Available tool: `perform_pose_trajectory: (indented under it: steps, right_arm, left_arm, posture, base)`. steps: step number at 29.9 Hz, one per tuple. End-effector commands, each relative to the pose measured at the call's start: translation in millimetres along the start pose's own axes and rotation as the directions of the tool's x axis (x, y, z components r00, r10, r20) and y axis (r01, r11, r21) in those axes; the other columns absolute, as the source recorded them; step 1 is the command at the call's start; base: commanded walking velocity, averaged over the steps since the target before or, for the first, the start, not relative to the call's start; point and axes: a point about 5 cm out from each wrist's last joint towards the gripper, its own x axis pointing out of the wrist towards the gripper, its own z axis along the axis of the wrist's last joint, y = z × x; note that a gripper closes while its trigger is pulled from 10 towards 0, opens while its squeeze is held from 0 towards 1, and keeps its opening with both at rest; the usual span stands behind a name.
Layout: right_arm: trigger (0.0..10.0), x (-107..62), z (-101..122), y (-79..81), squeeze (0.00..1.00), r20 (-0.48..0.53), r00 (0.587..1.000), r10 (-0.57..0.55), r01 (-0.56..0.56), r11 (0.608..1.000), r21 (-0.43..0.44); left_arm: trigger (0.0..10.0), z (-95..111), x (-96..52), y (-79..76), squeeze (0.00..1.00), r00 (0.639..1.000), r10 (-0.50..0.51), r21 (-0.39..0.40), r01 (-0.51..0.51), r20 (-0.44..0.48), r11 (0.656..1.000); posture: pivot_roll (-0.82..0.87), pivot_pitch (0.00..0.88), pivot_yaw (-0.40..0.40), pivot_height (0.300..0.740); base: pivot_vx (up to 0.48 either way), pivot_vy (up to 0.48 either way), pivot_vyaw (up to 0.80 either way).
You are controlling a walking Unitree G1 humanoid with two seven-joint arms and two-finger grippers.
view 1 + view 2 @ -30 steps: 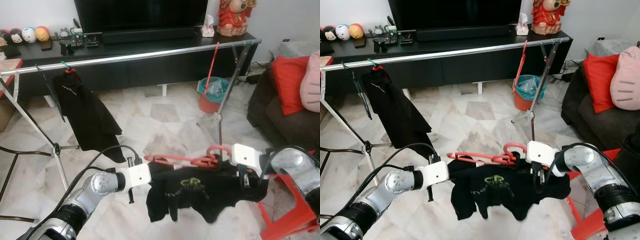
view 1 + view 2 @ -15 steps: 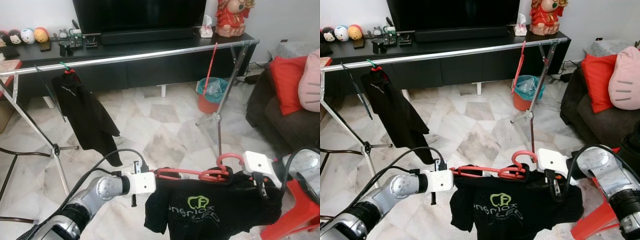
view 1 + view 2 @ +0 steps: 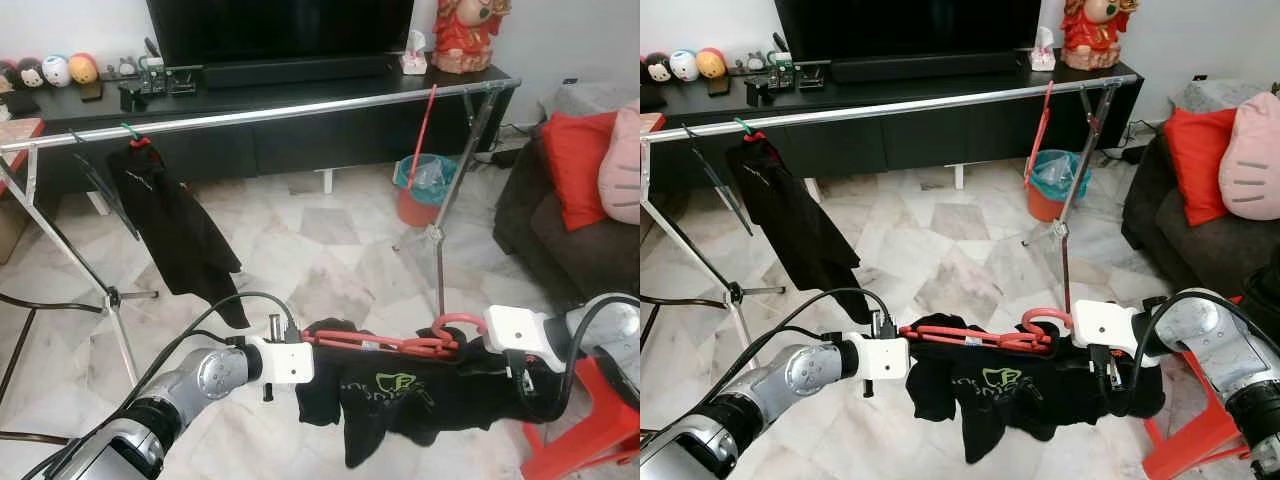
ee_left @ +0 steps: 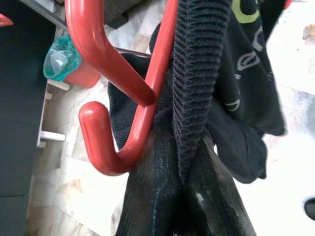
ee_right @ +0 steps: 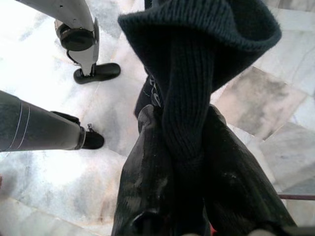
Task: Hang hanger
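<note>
Left gripper (image 4: 184,167) is clamping the shirt (image 3: 420,395) at the red hanger's (image 3: 375,345) left end; right gripper (image 5: 184,162) is pinching the collar by the hook. Hanger is hanging low between them, well below the rail (image 3: 280,112); hanging not yet done.

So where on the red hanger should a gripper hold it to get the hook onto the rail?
Probably the red hanger at its neck under the hook, approached from below: the hook stays clear for the silver rail, and the black shirt hangs balanced.
</note>
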Motion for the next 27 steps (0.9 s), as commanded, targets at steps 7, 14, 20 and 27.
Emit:
perform_pose_trajectory:
  steps: [7, 14, 20, 27]
  right_arm:
    - [10.0, -31.8, -35.8, -9.2, 0.0, -0.225, 0.95, -0.215, 0.232, 0.971, 0.055]
    - [10.0, -22.9, -33.1, 4.1, 0.0, -0.189, 0.974, -0.121, 0.136, 0.988, 0.07]
    - [10.0, -32.8, -36.4, 6.9, 0.0, -0.227, 0.971, -0.075, 0.096, 0.992, 0.084]
    - [10.0, -41.0, -48.5, 10.4, 0.0, -0.377, 0.923, -0.074, 0.088, 0.996, 0.02]
  left_arm:
    - [10.0, -62.7, -41.9, -9.3, 0.0, 0.946, -0.004, -0.104, -0.031, -0.325, 0.994]
    - [10.0, -65.6, -40.6, -6.9, 0.0, 0.928, 0.029, -0.084, -0.065, -0.372, 0.994]
    - [10.0, -71.3, -44.9, -8.9, 0.0, 0.912, 0.005, -0.062, -0.033, -0.41, 0.998]
    - [10.0, -79.6, -50.5, -13.1, 0.0, 0.881, 0.007, -0.049, -0.035, -0.474, 0.998]
  posture:
    - [-0.02, 0.039, 0.015, 0.74]
    - [-0.02, 0.038, 0.014, 0.74]
    - [-0.02, 0.038, 0.018, 0.74]
    - [-0.02, 0.042, 0.018, 0.74]
  base:
    - [0.0, 0.0, 0.0]
    - [0.0, 0.0, 0.0]
    - [0.0, 0.0, 0.0]
    - [0.0, 0.0, 0.0]
